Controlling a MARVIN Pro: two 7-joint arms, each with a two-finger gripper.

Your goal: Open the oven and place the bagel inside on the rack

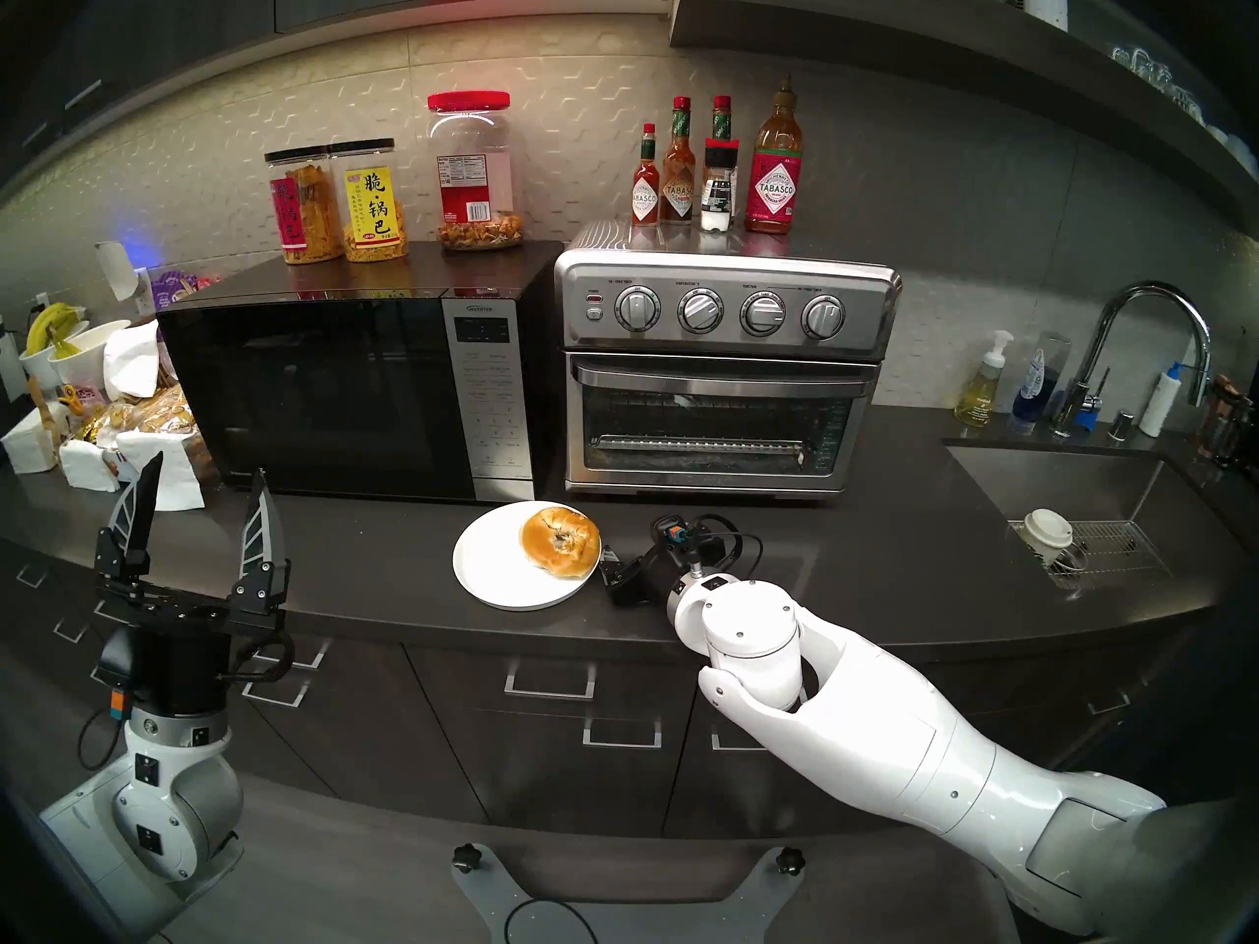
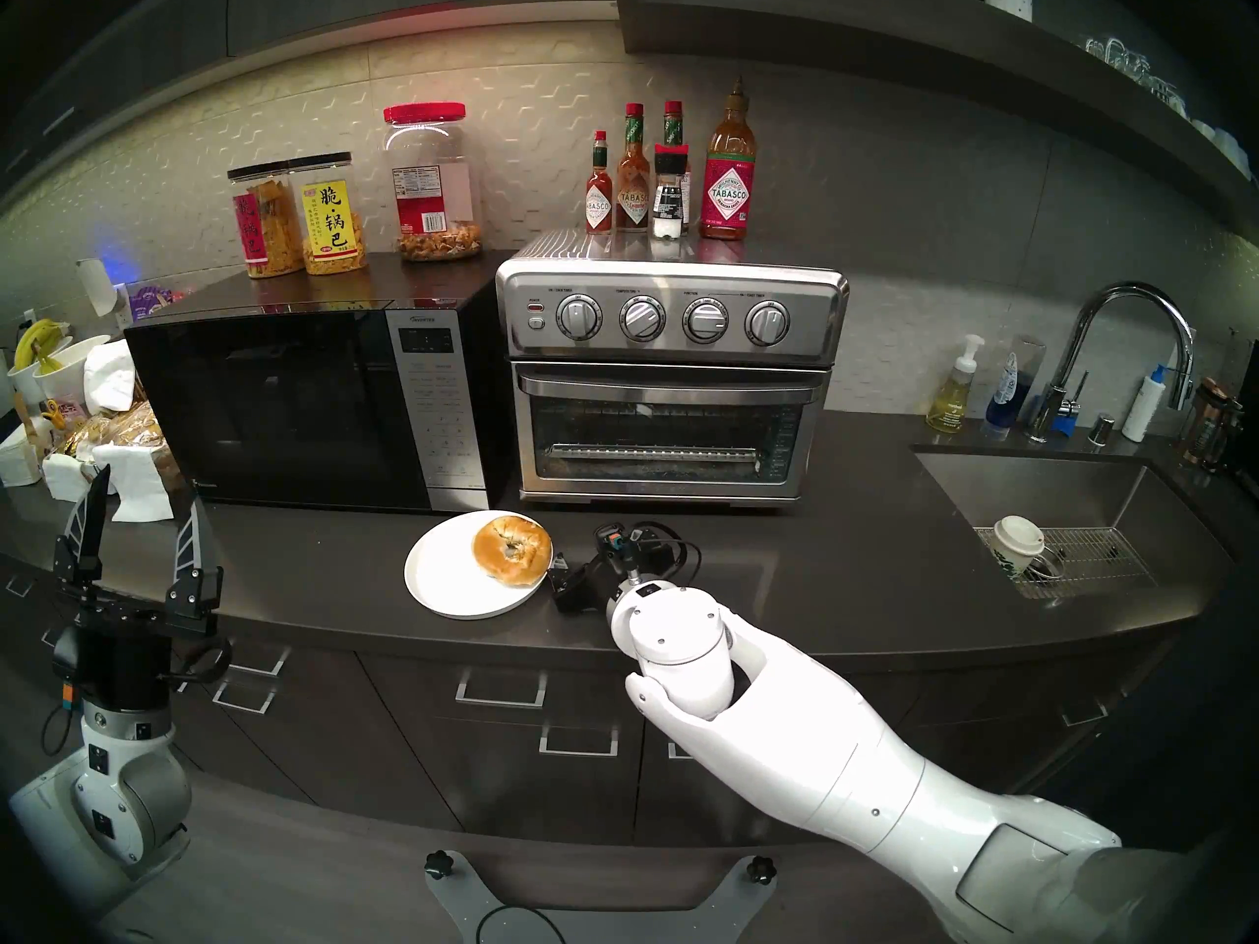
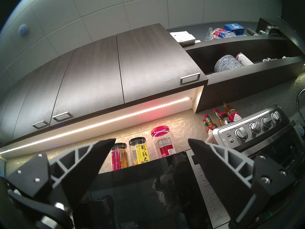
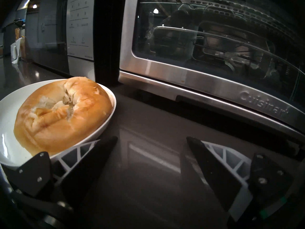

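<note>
The stainless oven (image 1: 725, 323) stands on the counter with its glass door shut and its bar handle (image 1: 722, 375) across the top. The wire rack (image 1: 702, 445) shows through the glass. The bagel (image 1: 560, 541), golden-brown crust up, lies on a white plate (image 1: 487, 571) in front of the oven's left corner. My right gripper (image 1: 621, 568) is low over the counter just right of the plate. In the right wrist view it (image 4: 151, 139) is open and empty, its left finger beside the plate (image 4: 8, 118) and bagel (image 4: 62, 114). My left gripper (image 1: 209, 464) is open, empty, raised at the far left.
A black microwave (image 1: 327, 391) stands left of the oven, with snack jars (image 1: 371, 203) on top. Sauce bottles (image 1: 708, 173) stand on the oven. A sink (image 1: 1063, 486) with a paper cup (image 1: 1046, 534) is at the right. Bags and bowls (image 1: 102, 391) crowd the far left.
</note>
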